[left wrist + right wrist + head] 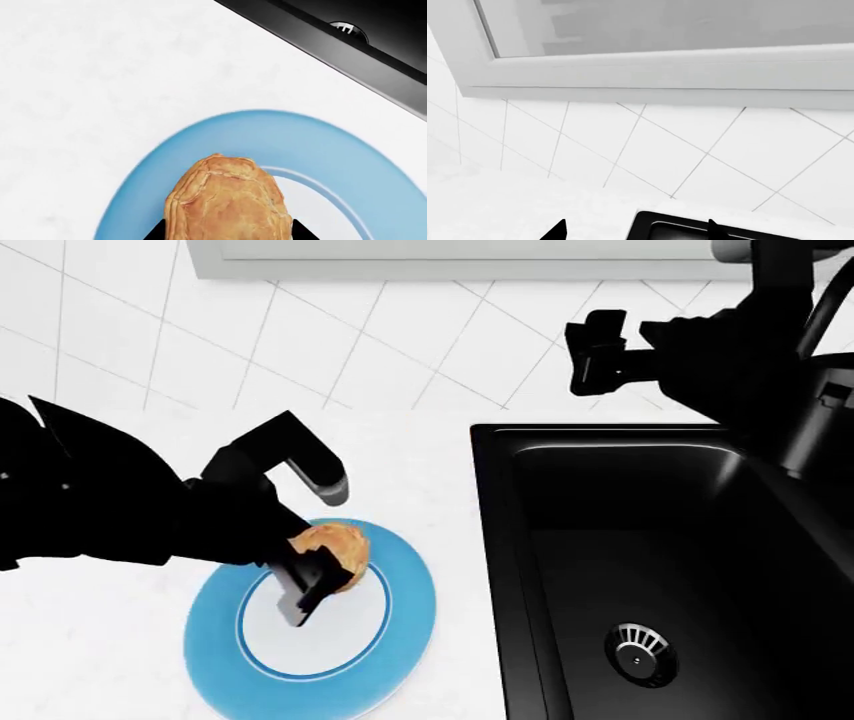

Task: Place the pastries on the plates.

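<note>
Left pincer — seemingly gripping — pastry.

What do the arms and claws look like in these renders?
Both arms are near-solid black, blocky and angular, with no cables or markings visible. The left arm carries a grey-edged block above its wrist. The left claw has flat black fingers. The right arm ends in a boxy black right claw. In the wrist views, only black pointed fingertips show.
</note>
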